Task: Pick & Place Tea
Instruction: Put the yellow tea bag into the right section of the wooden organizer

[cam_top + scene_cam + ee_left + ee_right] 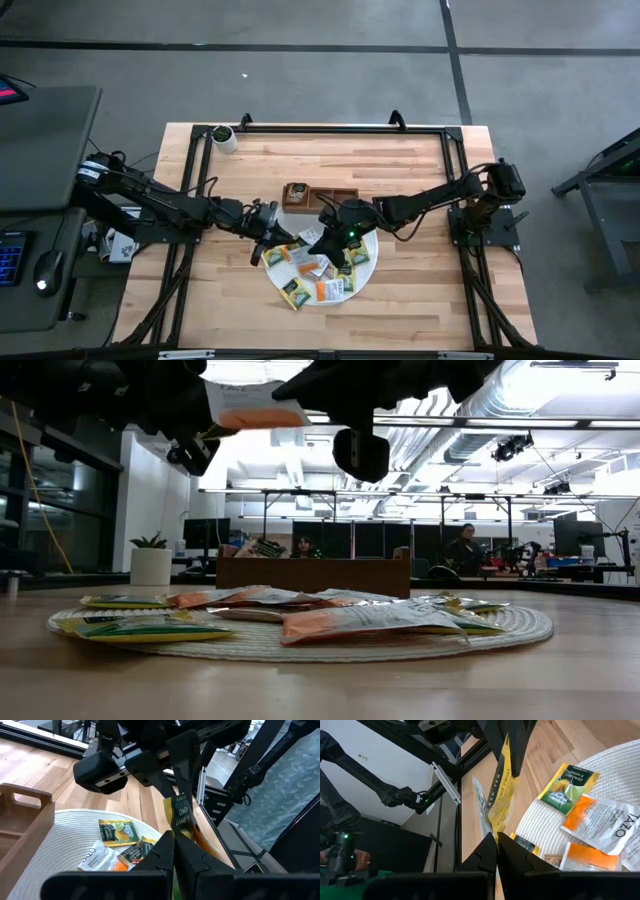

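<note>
Over the wooden table (420, 170) both my left gripper (174, 851) and right gripper (497, 847) pinch one yellow tea packet (501, 795), light, floppy, slick foil, so edges look like the safest hold.

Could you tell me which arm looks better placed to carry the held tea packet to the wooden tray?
Probably the right. The left gripper and the right gripper both clamp the yellow tea packet, but the right sits directly before the tray, with the left off to its side.
</note>
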You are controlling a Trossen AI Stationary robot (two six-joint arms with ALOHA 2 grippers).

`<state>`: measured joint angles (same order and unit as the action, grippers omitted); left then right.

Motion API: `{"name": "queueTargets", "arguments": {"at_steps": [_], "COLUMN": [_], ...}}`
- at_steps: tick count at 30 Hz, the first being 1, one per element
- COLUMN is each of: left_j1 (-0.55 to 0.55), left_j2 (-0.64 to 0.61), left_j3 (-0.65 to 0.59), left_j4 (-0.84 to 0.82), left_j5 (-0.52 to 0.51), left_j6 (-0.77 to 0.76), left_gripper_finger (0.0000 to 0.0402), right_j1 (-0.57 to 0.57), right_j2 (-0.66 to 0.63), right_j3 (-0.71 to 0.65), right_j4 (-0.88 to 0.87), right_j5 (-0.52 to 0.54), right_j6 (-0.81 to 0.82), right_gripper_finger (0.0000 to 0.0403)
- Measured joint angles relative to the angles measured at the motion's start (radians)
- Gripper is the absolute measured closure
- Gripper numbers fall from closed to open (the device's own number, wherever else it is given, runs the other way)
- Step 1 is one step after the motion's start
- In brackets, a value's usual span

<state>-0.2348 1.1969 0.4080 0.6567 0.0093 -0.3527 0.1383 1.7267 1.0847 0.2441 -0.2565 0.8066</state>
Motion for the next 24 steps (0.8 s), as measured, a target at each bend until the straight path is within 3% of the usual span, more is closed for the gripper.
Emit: {"name": "queueTargets", "arguments": {"at_steps": [13,20,24], "left_j1": [0.0,0.0,0.0], "left_j2": [0.0,0.0,0.0], "left_j3": [0.0,0.001,0.001], "left_j4": [0.002,0.046,0.052], "left_j5": [-0.017,-0.03,-0.098], "left_j6": [0.008,0.018,0.034], "left_gripper_finger": [0.0401,0.0401,0.0401], "right_j1": [0.001,0.001,0.001], "right_j2": [0.0,0.0,0.0], "right_j3": [0.0,0.0,0.0], "right_j4": [-0.001,-0.001,-0.006], "right_j5": [0.003,0.002,0.004], "right_j6": [0.022,0.022,0.024], "right_gripper_finger": [0.0297,0.0291,0.029]}}
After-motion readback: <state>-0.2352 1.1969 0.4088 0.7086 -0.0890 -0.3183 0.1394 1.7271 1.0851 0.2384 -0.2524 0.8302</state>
